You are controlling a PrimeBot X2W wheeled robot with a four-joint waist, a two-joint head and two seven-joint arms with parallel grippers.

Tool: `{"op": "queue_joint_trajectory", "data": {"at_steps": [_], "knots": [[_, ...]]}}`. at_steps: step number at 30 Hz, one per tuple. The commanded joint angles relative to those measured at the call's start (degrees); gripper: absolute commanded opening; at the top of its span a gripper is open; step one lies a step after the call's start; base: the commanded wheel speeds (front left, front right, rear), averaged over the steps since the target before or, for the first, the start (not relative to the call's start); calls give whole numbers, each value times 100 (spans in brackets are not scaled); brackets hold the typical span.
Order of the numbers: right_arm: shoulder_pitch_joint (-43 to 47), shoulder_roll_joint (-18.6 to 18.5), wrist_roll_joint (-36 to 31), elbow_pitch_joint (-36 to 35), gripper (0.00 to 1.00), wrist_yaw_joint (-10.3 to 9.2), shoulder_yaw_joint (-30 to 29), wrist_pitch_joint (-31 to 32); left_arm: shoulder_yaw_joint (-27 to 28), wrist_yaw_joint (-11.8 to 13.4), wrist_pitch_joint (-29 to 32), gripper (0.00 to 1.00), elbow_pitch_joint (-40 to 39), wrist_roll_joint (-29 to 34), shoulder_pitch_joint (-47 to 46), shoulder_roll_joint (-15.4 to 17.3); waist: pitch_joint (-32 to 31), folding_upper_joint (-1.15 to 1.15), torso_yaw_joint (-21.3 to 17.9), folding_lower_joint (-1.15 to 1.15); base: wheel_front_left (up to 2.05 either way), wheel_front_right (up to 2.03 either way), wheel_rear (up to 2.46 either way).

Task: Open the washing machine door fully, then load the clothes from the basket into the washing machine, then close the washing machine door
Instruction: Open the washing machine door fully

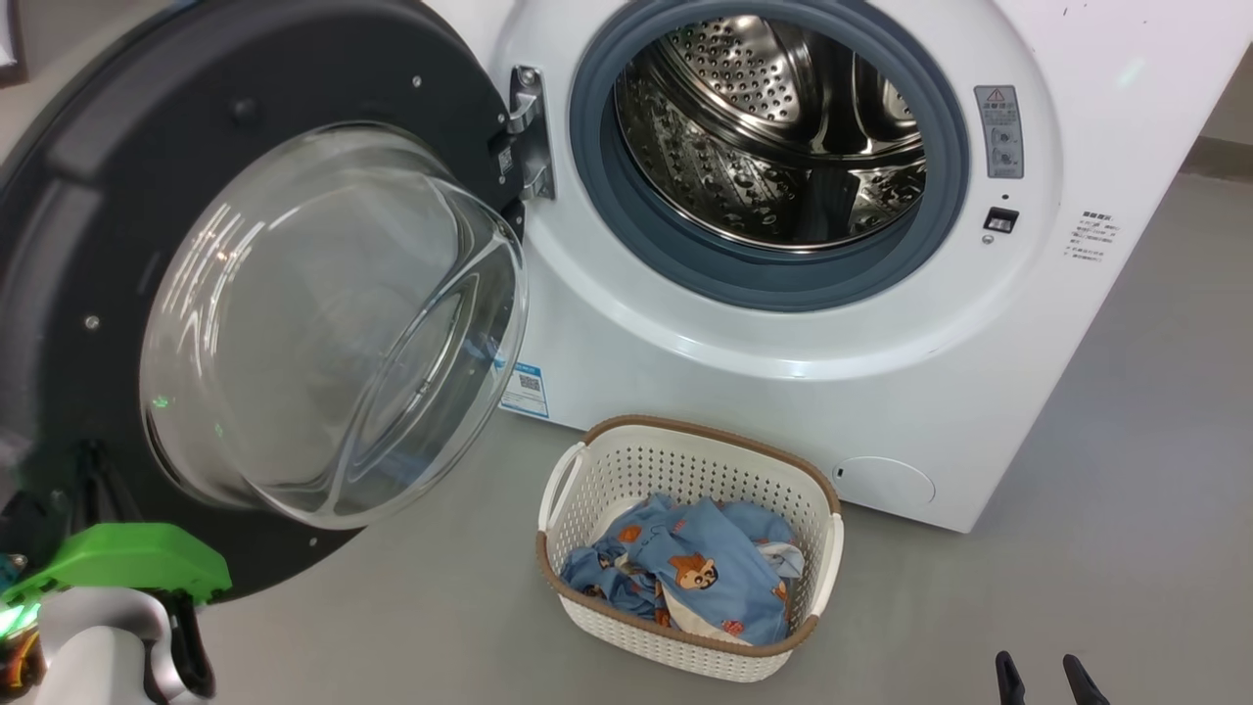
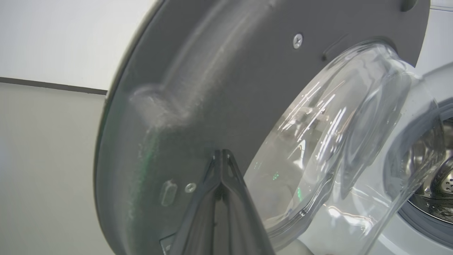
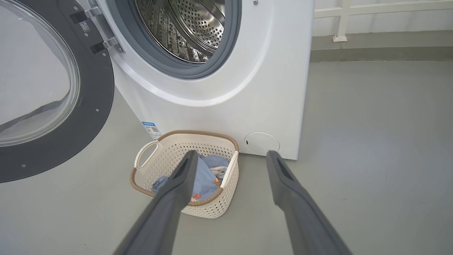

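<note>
The washing machine (image 1: 783,382) stands with its steel drum (image 1: 773,127) exposed. The washing machine door (image 1: 98,196) is swung out to the left, its clear glass bowl (image 1: 333,323) bulging toward me. On the floor before the machine sits the cream basket (image 1: 685,431), holding the light blue bear-print clothes (image 1: 685,578). My left gripper (image 2: 221,156) is shut on nothing, its tips at the door's dark grey inner face (image 2: 212,71) beside the glass; whether they touch it is unclear. My right gripper (image 3: 231,156) is open and empty, above and short of the basket (image 3: 184,134), its fingertips (image 1: 1008,676) low at the right.
Grey floor (image 1: 1126,490) spreads right of the machine and around the basket. A blue sticker (image 1: 524,387) and a round service cover (image 1: 886,485) sit low on the machine's front. A white railing post (image 3: 339,35) stands behind the machine. The green mount of my left wrist (image 1: 127,563) is in front of the door's lower left part.
</note>
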Motion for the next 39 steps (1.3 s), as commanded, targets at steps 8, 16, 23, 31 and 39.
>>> {"op": "queue_joint_trajectory", "data": {"at_steps": [8,16,23,31,39], "knots": [[-126,-89,25,-101,100,9,171,-45,330,-99,-53,25,-1044,176,407,-3,-140,-1,-135,0,0,0,0],[-100,-89,41,-115,100,9,249,-45,96,42,44,100,-2931,278,1207,-297,-216,-1,-353,0,0,0,0],[-201,-89,23,-199,100,9,305,-45,-393,-31,369,100,-4228,356,1674,-377,-188,-1,-777,0,0,0,0],[-359,-89,29,-385,100,9,452,-45,-654,-213,411,100,-4317,249,2045,-388,-114,-1,-1434,0,0,0,0],[-478,-89,-54,-534,100,9,623,-45,-707,-438,263,100,-3439,267,2494,-172,-48,-1,-2182,0,0,0,0]]}}
